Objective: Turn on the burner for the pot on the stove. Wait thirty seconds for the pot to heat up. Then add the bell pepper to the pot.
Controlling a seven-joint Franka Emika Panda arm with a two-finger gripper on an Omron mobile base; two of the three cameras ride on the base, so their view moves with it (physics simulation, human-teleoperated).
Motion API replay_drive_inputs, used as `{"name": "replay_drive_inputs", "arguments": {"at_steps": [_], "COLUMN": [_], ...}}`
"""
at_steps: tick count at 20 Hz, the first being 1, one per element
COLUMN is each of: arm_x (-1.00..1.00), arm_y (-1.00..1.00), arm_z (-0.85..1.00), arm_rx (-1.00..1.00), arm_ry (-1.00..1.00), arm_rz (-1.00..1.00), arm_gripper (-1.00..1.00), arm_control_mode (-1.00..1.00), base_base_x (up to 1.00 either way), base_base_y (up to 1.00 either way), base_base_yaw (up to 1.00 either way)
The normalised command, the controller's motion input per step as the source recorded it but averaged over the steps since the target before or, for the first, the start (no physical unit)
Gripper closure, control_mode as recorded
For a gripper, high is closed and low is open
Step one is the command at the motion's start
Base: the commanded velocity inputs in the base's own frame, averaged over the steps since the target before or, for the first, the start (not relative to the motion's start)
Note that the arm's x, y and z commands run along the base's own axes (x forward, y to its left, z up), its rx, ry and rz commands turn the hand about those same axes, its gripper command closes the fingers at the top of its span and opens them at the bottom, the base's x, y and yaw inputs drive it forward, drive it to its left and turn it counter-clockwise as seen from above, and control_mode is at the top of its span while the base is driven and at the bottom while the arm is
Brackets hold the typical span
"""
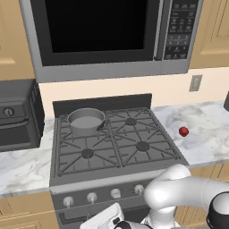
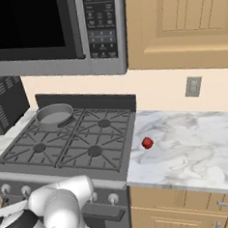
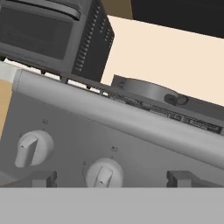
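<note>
pot (image 3: 146, 89): lower wall hidden behind the stove (image 3: 131, 131) front edge
bell pepper (image 1: 183, 131): too small for detail (a red blob)
toaster oven (image 1: 18, 116): cut off at left

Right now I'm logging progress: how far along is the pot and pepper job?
Nothing looks finished yet. In hand: the open pincer faces the stove front, lined up with a pale knob, not touching it. No flame shows under the pot on the back left burner. Left: turning the knob, the wait, and moving the bell pepper, lying on the counter right of the stove.
</note>
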Motion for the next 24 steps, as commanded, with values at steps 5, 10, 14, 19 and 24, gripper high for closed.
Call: {"name": "replay_drive_inputs", "arguments": {"at_steps": [5, 10, 14, 19, 24], "arm_x": [0.13, 0.18, 0.21, 0.30, 0.29], "arm_y": [-0.01, -0.09, -0.12, -0.07, 0.00], "arm_z": [0.00, 0.00, 0.00, 0.00, -0.02], "arm_rx": [0.00, 0.00, 0.00, 0.00, 0.00], "arm_ry": [0.00, 0.00, 0.00, 0.00, 0.00], "arm_rz": [0.00, 0.00, 0.00, 0.00, 0.00], "arm_gripper": [-1.00, -1.00, -1.00, -1.00, -1.00], "arm_control_mode": [-1.00, -1.00, -1.00, -1.00, -1.00], "base_base_x": [0.00, 0.00, 0.00, 0.00, 0.00], "base_base_y": [0.00, 0.00, 0.00, 0.00, 0.00], "base_base_yaw": [0.00, 0.00, 0.00, 0.00, 0.00]}}
